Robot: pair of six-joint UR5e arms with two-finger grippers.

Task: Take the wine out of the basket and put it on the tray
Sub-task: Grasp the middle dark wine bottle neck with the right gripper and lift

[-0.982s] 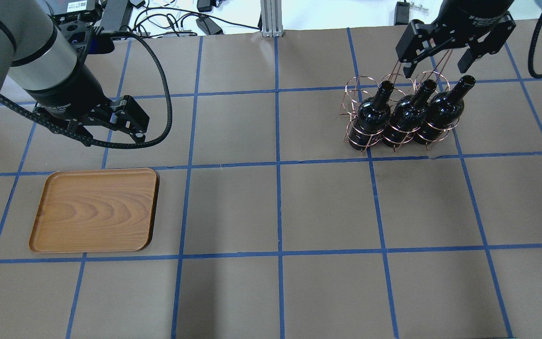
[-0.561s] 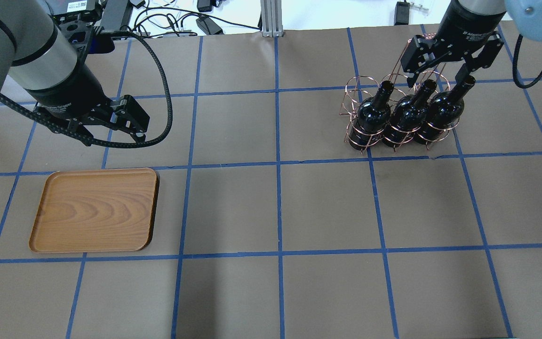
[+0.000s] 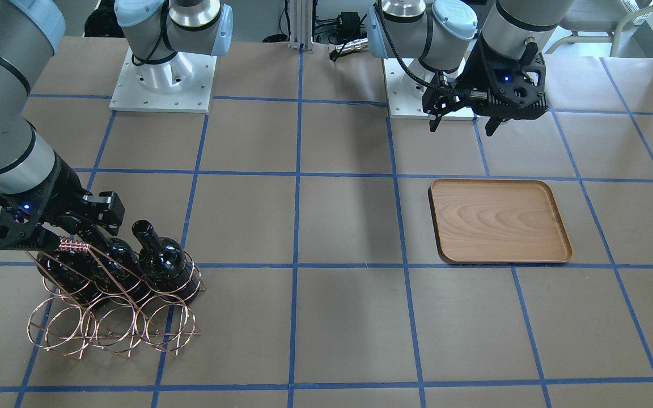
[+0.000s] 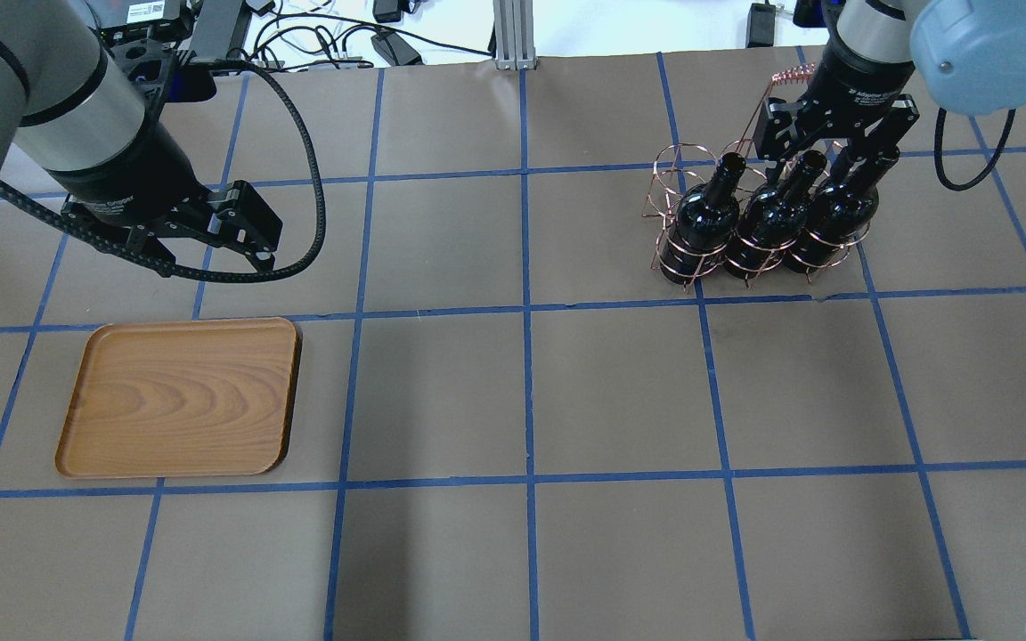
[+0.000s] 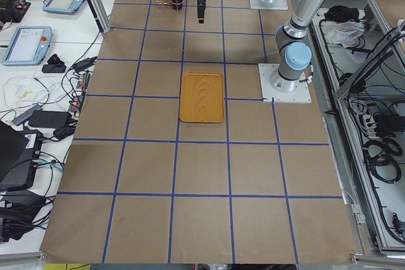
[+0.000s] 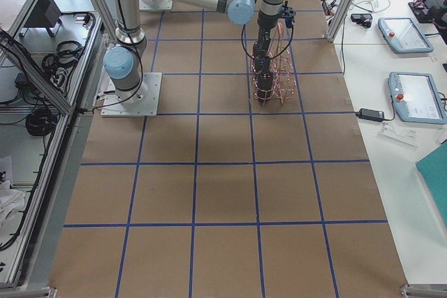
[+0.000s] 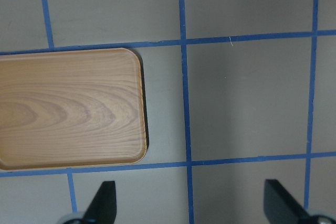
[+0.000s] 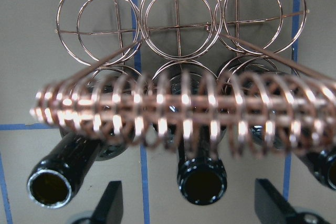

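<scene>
Overhead exterior showed broad bench [image 4: 620,392] between the tray [image 4: 179,396] by the left edge and the basket [image 4: 669,178] toward the far right corner. The right claw [image 4: 811,167], spread wide, flanked the coiled handle of the wine basket; the left claw [image 3: 462,126] hung wide too.

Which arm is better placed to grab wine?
Right: the right gripper, open, straddles the coiled handle of the copper wire basket holding the glossy black wine bottles; the left gripper hovers by the brown wooden tray.
</scene>
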